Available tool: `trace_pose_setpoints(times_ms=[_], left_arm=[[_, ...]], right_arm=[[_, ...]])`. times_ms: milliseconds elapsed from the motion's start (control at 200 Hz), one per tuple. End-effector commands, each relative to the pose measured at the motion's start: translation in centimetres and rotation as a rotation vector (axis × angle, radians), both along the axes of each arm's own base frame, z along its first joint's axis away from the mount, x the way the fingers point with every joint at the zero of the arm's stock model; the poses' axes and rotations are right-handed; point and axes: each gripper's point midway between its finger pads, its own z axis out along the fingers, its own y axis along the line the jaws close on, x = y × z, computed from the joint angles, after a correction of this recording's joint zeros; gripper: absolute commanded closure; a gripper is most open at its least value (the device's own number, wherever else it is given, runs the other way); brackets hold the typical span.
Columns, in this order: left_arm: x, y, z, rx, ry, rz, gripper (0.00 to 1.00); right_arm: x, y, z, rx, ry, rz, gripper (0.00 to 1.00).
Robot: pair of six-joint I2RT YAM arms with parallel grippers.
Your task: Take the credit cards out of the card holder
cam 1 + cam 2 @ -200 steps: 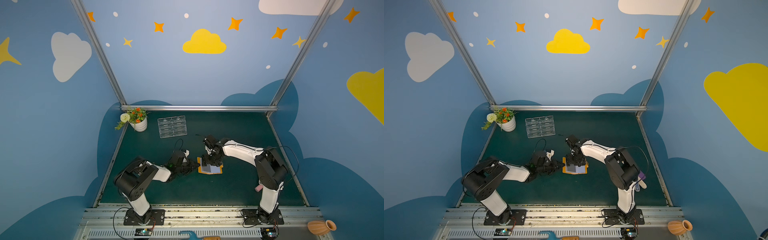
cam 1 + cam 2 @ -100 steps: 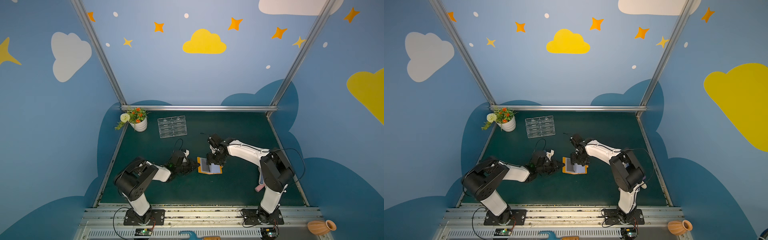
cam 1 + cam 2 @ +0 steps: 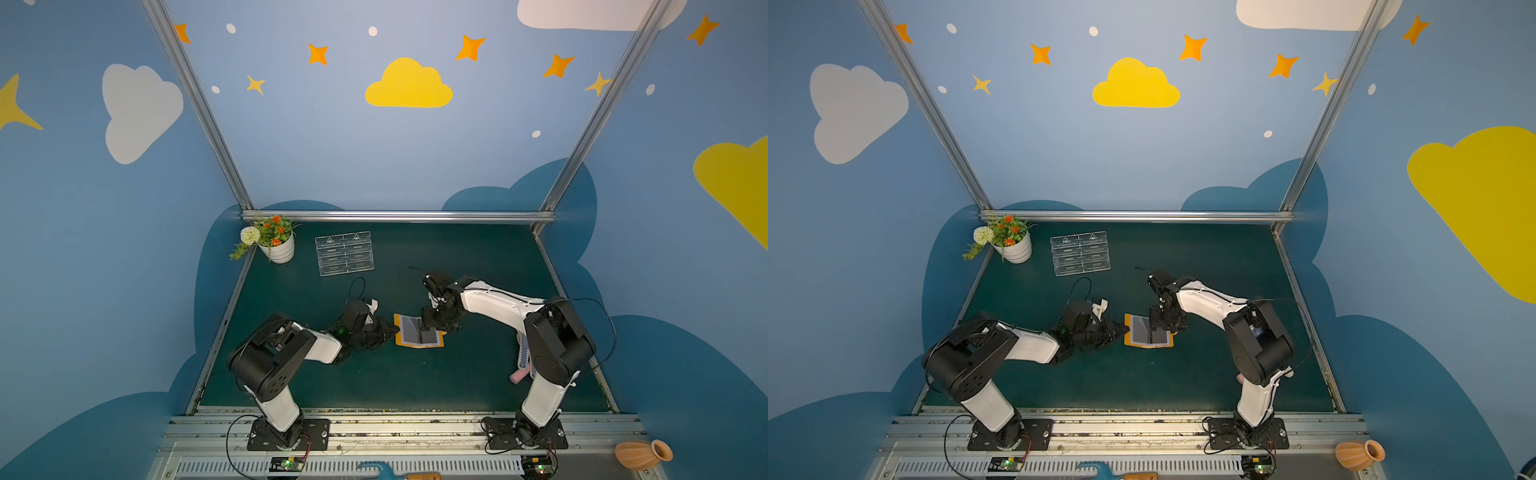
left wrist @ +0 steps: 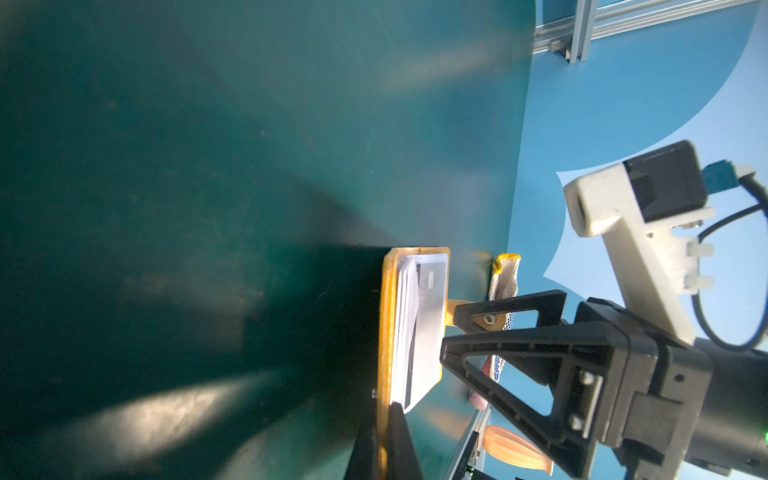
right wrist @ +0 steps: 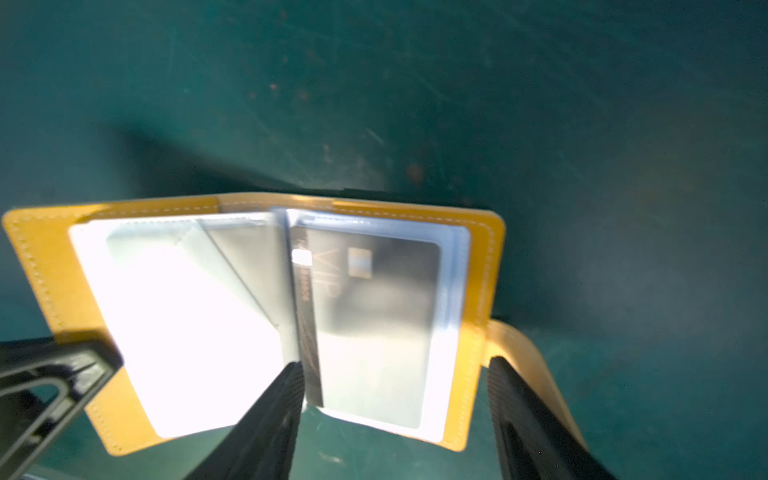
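Pinching card holder (image 5: 478,291): left end effector (image 4: 384,419); right end effector (image 5: 395,368) gapes empty; glare whitens one page (image 5: 178,332).

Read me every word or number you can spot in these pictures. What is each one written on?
"VIP": big faint letters on the dark credit card inside the orange card holder, in the right wrist view.
Small pale print along that card's edge: too blurred to read.
Acrylic stand and flower pot: no text can be made out.
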Motion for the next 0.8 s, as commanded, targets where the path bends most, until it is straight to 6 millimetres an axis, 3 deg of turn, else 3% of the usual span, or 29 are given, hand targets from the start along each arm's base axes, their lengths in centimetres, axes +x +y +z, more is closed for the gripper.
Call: trace_pose_setpoints(times_ms=[0,100,150,245,315,460,551,651,791], left_arm=[[-0.2,0.7,-0.2,0.021,-0.010,0.011,0.74],[-0.4,1.5,-0.2,0.049,-0.003,0.035,0.40],[-0.5,2.1,0.1,0.068,0.001,0.052,0.27],[-0.2,3.2,1.6,0.117,-0.021,0.092,0.18],[-0.1,3.6,3.5,0.151,-0.043,0.092,0.16],[0.2,2.5,8.8,0.122,-0.112,0.033,0.24],[0.5,0.7,11.1,0.055,-0.120,-0.031,0.41],[0.8,-0.9,11.7,-0.005,-0.096,-0.079,0.57],[1.0,-3.3,10.7,-0.016,-0.075,-0.146,0.69]], right_arm=[[0.1,-1.0,1.4,0.026,-0.028,-0.022,0.30],[0.1,-1.0,2.7,0.097,-0.054,-0.034,0.29],[0.0,-1.1,3.3,0.125,-0.061,-0.042,0.29],[-0.3,-0.9,4.6,0.201,-0.080,-0.051,0.30],[-0.3,-0.5,5.6,0.267,-0.095,-0.056,0.37],[0.2,-0.1,5.9,0.339,-0.092,-0.071,0.66],[0.6,0.1,5.1,0.353,-0.077,-0.074,0.82],[1.0,0.7,4.0,0.374,-0.051,-0.075,0.94],[1.1,0.9,2.3,0.360,-0.022,-0.084,0.99]])
